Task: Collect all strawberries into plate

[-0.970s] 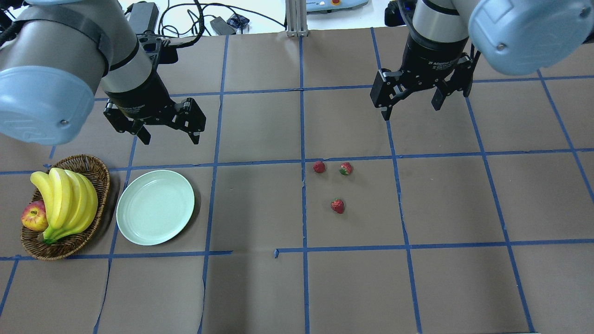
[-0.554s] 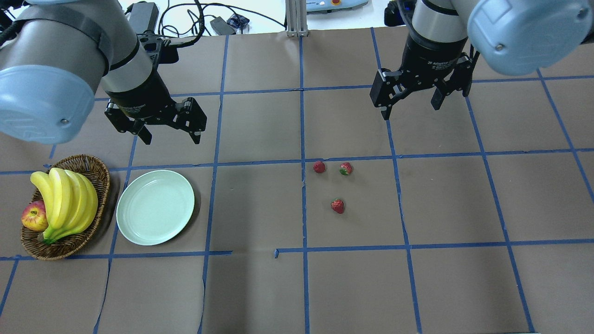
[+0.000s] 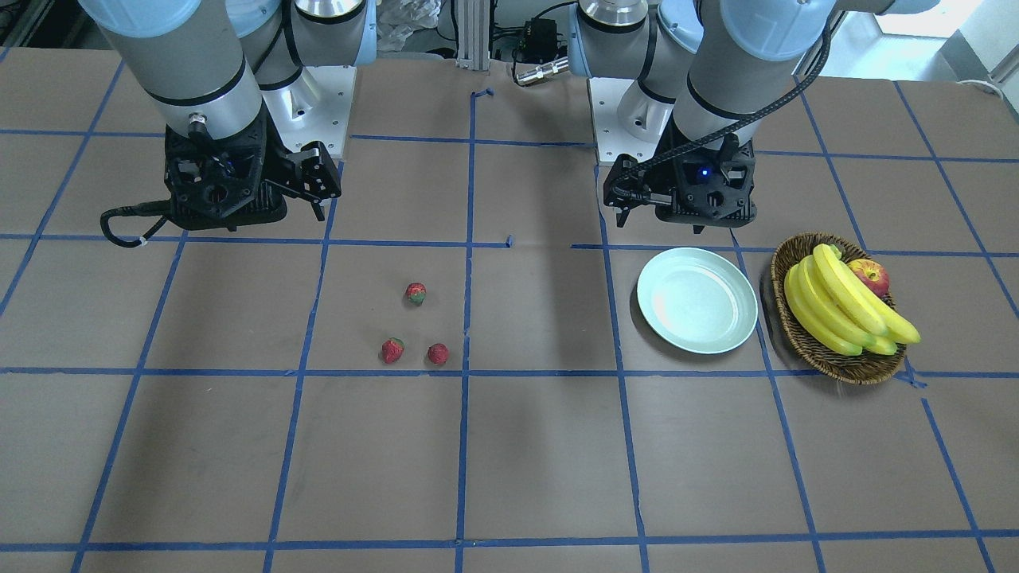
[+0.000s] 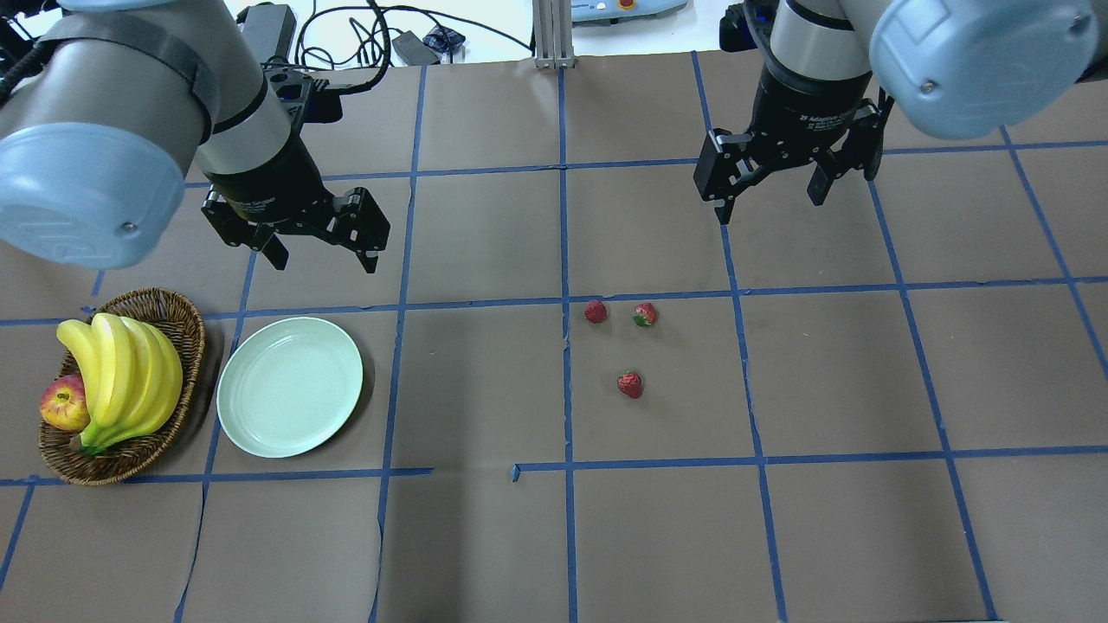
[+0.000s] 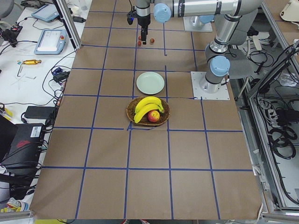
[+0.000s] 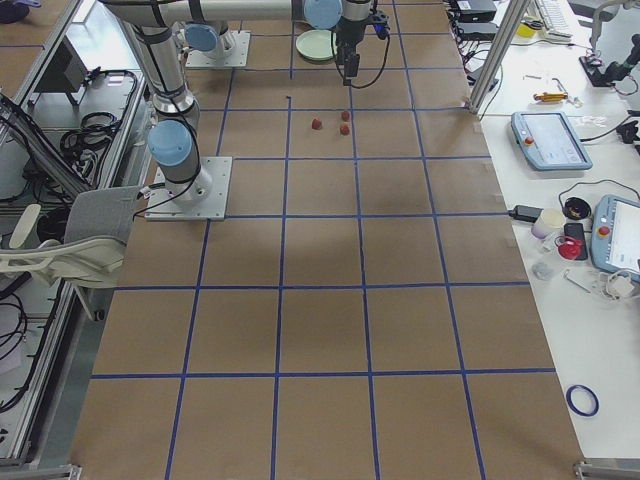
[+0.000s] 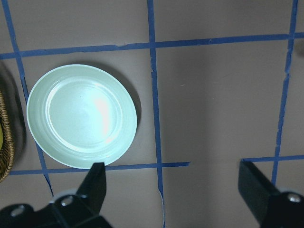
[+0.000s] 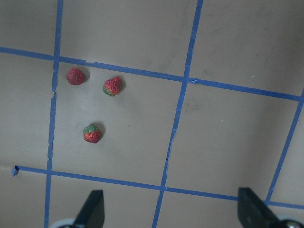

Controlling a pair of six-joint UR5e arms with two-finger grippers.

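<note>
Three small red strawberries lie on the brown table in one grid square: two side by side (image 4: 595, 311) (image 4: 645, 314) and one nearer (image 4: 630, 384). They also show in the right wrist view (image 8: 76, 76) (image 8: 112, 86) (image 8: 91, 133). The pale mint plate (image 4: 289, 385) sits empty at the left, also in the left wrist view (image 7: 81, 116). My left gripper (image 4: 322, 253) is open and empty, above the table behind the plate. My right gripper (image 4: 770, 197) is open and empty, behind and right of the strawberries.
A brown wicker basket (image 4: 177, 307) with a bunch of bananas (image 4: 121, 376) and an apple (image 4: 63, 404) stands just left of the plate. Blue tape lines grid the brown table. Cables and devices lie beyond the far edge.
My left gripper has barely moved. My right gripper has barely moved. The strawberries and plate have not moved.
</note>
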